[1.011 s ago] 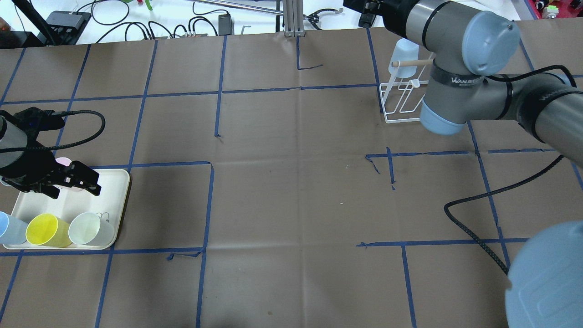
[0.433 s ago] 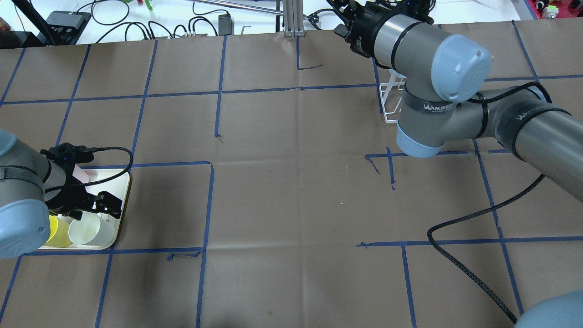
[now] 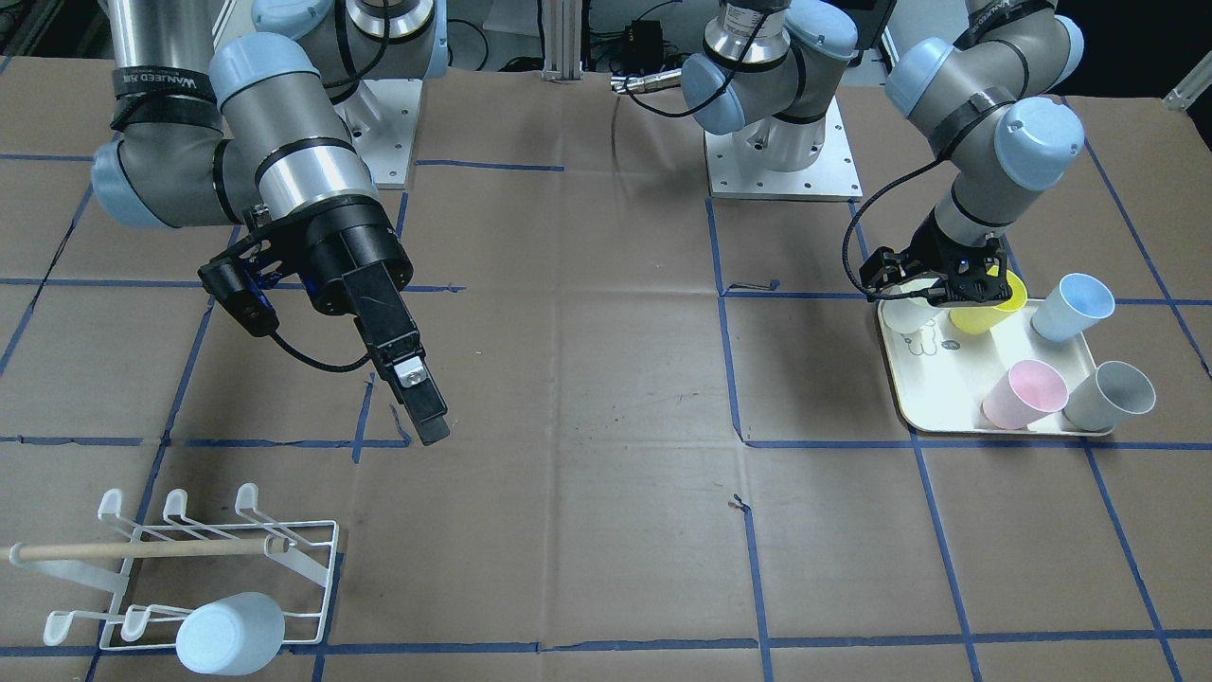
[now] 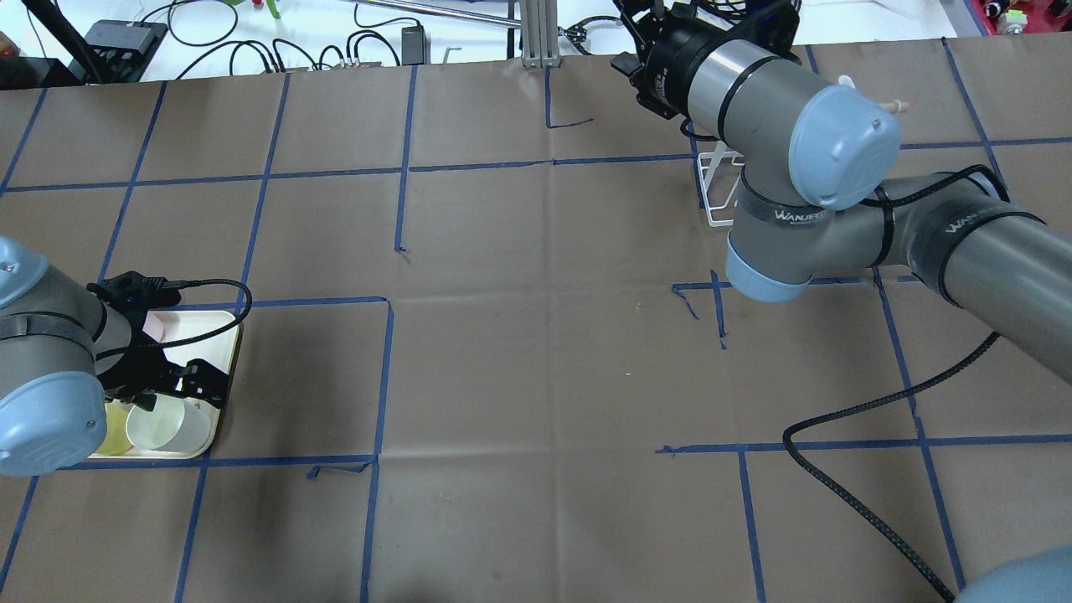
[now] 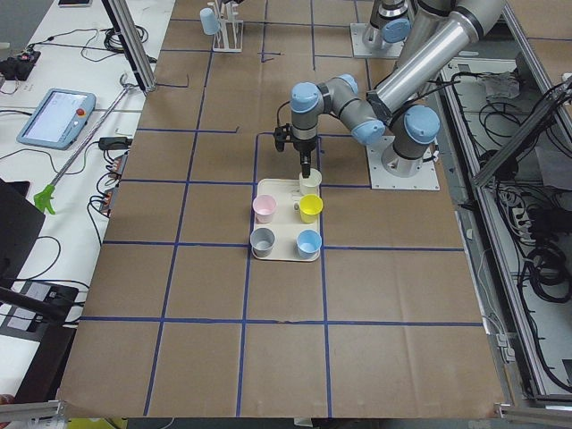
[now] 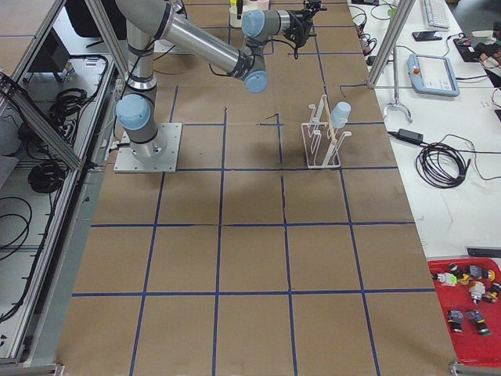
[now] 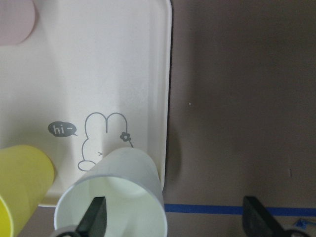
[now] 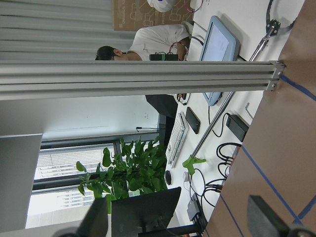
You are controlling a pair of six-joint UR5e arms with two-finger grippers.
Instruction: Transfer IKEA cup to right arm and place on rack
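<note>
A white cup (image 7: 123, 197) stands on a cream tray (image 7: 123, 74) beside a yellow cup (image 7: 22, 182). My left gripper (image 7: 175, 217) is open and low over it, one finger inside the cup's mouth and the other outside over the paper. It also shows in the front view (image 3: 933, 284) and the overhead view (image 4: 172, 394). My right gripper (image 3: 421, 407) hangs open and empty above the table, well away from the white wire rack (image 3: 189, 549). A pale blue cup (image 3: 230, 633) sits on one rack prong.
The tray (image 3: 947, 388) also holds a blue cup (image 3: 1070, 305), a pink cup (image 3: 1024, 393) and a grey cup (image 3: 1110, 396). In the overhead view my right arm hides most of the rack (image 4: 712, 184). A black cable (image 4: 846, 494) loops over the table's right side.
My left gripper has moved to the tray's near end and come down over the white cup. My right arm has swung away from the rack towards the table's middle.
</note>
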